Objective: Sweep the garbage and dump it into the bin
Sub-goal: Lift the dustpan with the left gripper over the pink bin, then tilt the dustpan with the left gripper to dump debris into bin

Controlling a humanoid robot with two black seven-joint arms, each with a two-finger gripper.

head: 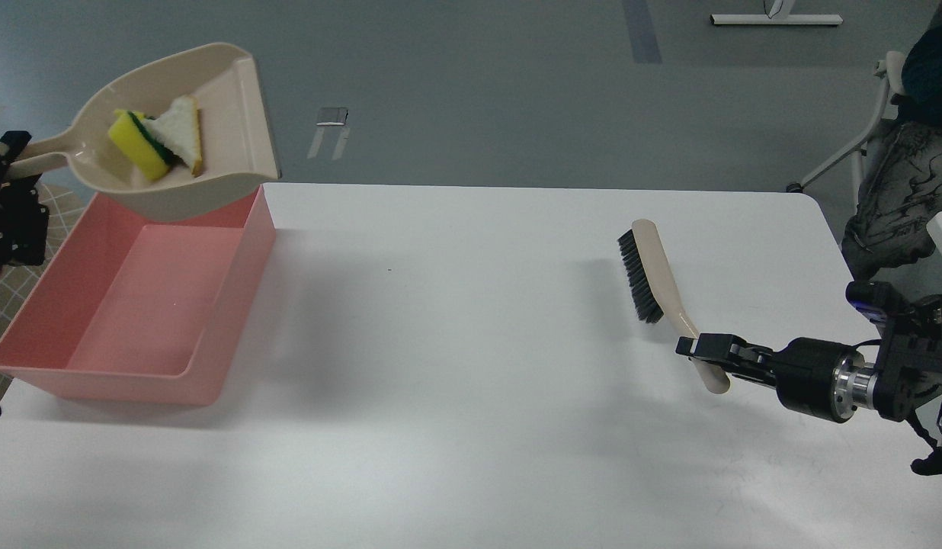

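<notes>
The beige dustpan (pixel 212 114) hangs tilted in the air over the far end of the pink bin (pixel 235 305), which stands on the table's left side. In the pan lie the garbage pieces: a yellow chunk with a dark green layer (pixel 136 145) and a pale flat wedge with a tan edge (pixel 183 130). My left gripper (pixel 10 160) at the far left edge is shut on the dustpan's handle. My right gripper (pixel 703 352) is shut on the handle of a beige brush with black bristles (pixel 640 278), at the right of the table.
The white table (pixel 456 381) ends at its far edge just behind the bin and at its right edge near my right arm. A chair and a seated person (pixel 898 175) are at the far right. A small metal object (pixel 332 116) lies on the floor beyond.
</notes>
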